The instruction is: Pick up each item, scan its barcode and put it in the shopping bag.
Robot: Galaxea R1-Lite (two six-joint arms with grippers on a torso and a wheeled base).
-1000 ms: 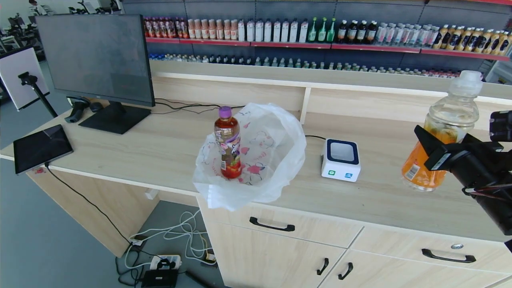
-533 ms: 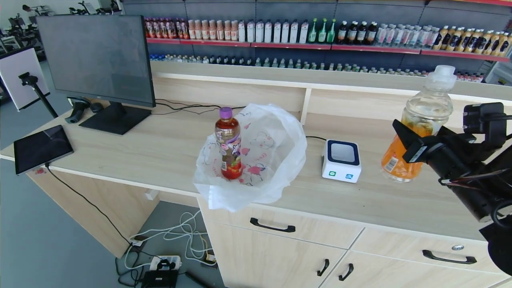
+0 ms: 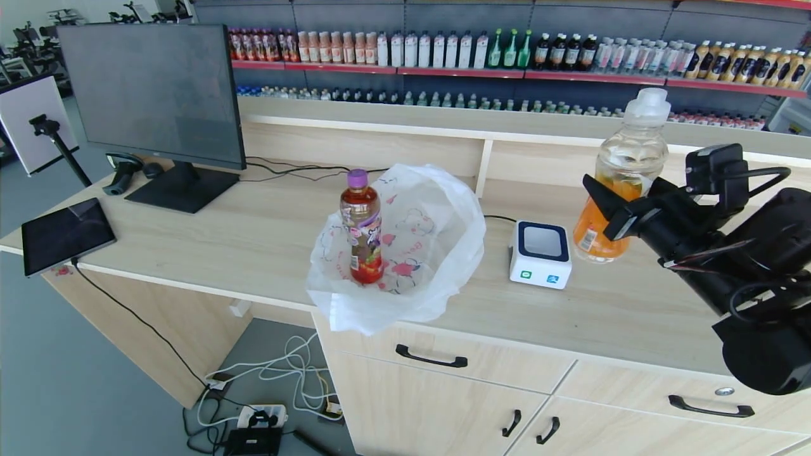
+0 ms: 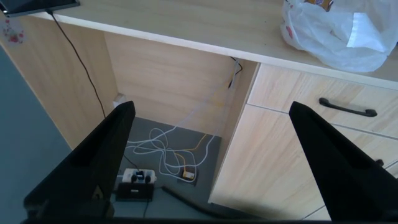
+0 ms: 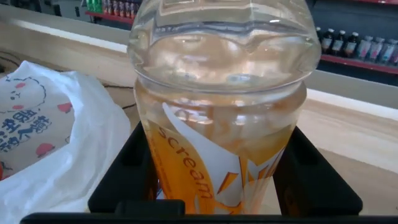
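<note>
My right gripper [image 3: 624, 206] is shut on an orange drink bottle [image 3: 618, 183] with a white cap, held upright in the air just right of the white barcode scanner [image 3: 540, 253]. Close up, the same bottle [image 5: 217, 130] sits between my black fingers [image 5: 121, 180]. A white plastic shopping bag [image 3: 412, 247] lies open at the counter's front, and a red drink bottle with a purple cap [image 3: 361, 225] stands inside it. My left gripper [image 4: 211, 162] is held open above counter height, left of the bag [image 4: 329, 31], facing the floor and cabinet front.
A monitor [image 3: 152, 95] stands at the counter's back left, with a handheld scanner [image 3: 120, 174] beside it and a tablet [image 3: 63, 234] at the left edge. Behind the counter [image 3: 253, 234] runs a raised ledge and shelves of bottles. Cables and a power strip [image 4: 140, 183] lie on the floor.
My right arm has carried the orange bottle to the left, from near the counter's right end to a spot beside the scanner. The bag and red bottle have not moved.
</note>
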